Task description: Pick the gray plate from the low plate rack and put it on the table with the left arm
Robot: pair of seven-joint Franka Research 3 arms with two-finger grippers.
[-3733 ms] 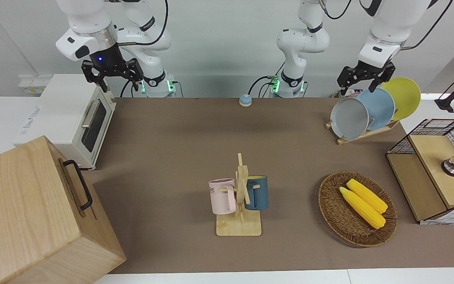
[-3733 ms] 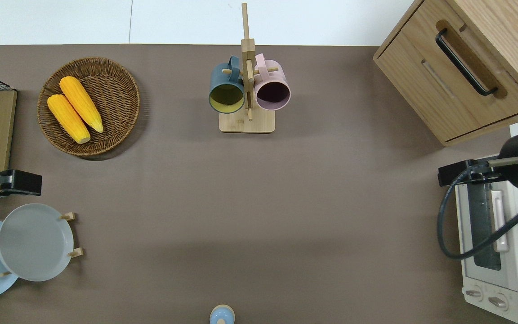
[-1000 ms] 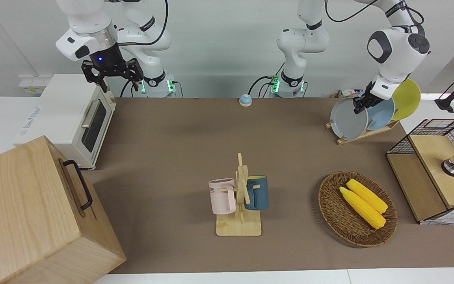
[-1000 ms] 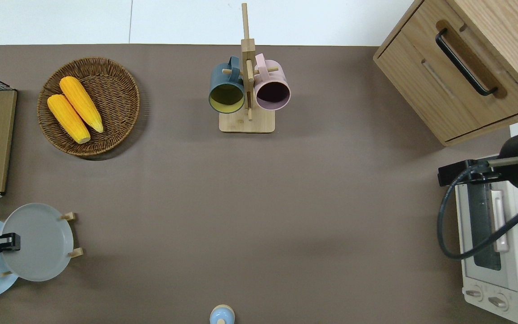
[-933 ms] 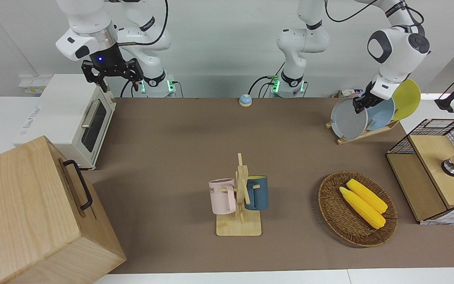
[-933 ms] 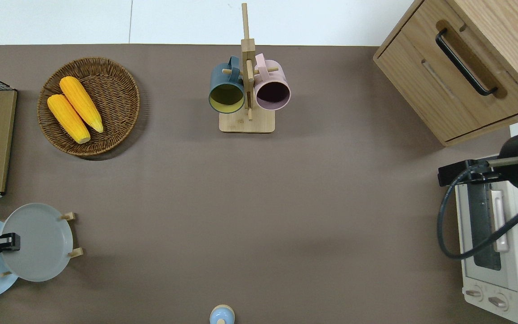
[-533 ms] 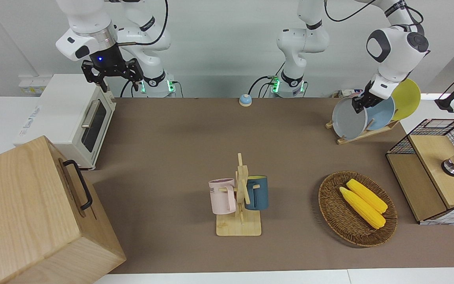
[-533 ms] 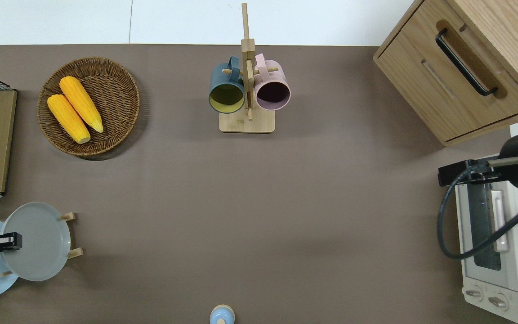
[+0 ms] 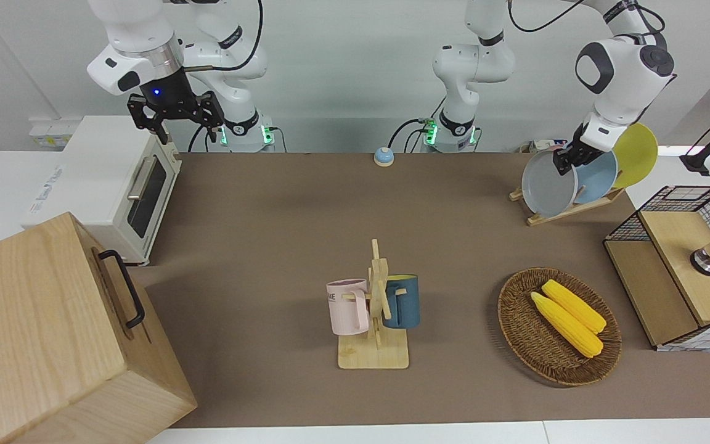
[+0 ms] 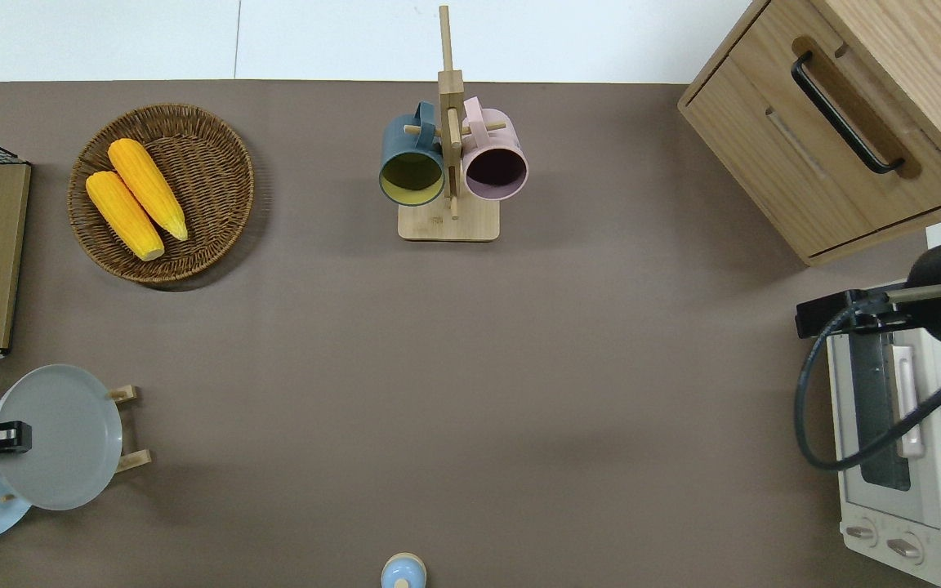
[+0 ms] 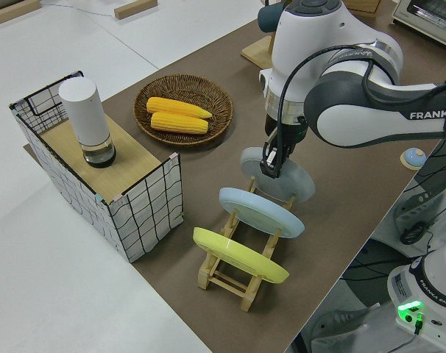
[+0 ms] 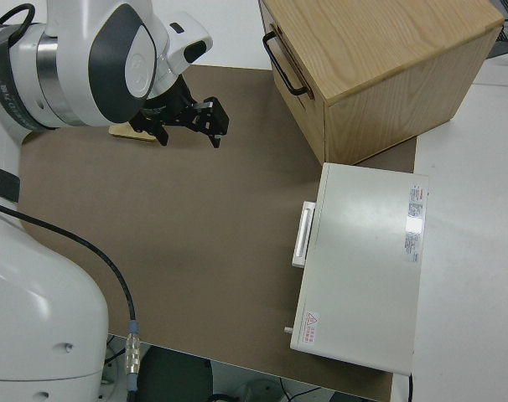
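The gray plate (image 9: 545,186) stands on edge in the slot of the low plate rack (image 9: 567,211) that is farthest from the robots, at the left arm's end of the table (image 9: 269,246). My left gripper (image 9: 564,161) is shut on the plate's upper rim. The overhead view shows the gripper (image 10: 6,438) over the plate (image 10: 62,437), and the rack's pegs (image 10: 134,460) stick out beside it. In the left side view the gripper (image 11: 271,166) pinches the plate (image 11: 289,182). My right gripper (image 9: 173,117) is open, and the right arm is parked.
A light-blue plate (image 9: 598,177) and a yellow plate (image 9: 638,151) stand in the same rack. A wicker basket (image 9: 527,345) with corn, a wire-walled box (image 9: 681,265), a mug stand (image 9: 376,308), a toaster oven (image 9: 114,185), a wooden cabinet (image 9: 53,333) and a small bell (image 9: 383,156) are on the table.
The left gripper came down from above the plates and shut on the gray plate's rim. The plate has since tipped more upright and shifted slightly toward the light-blue plate.
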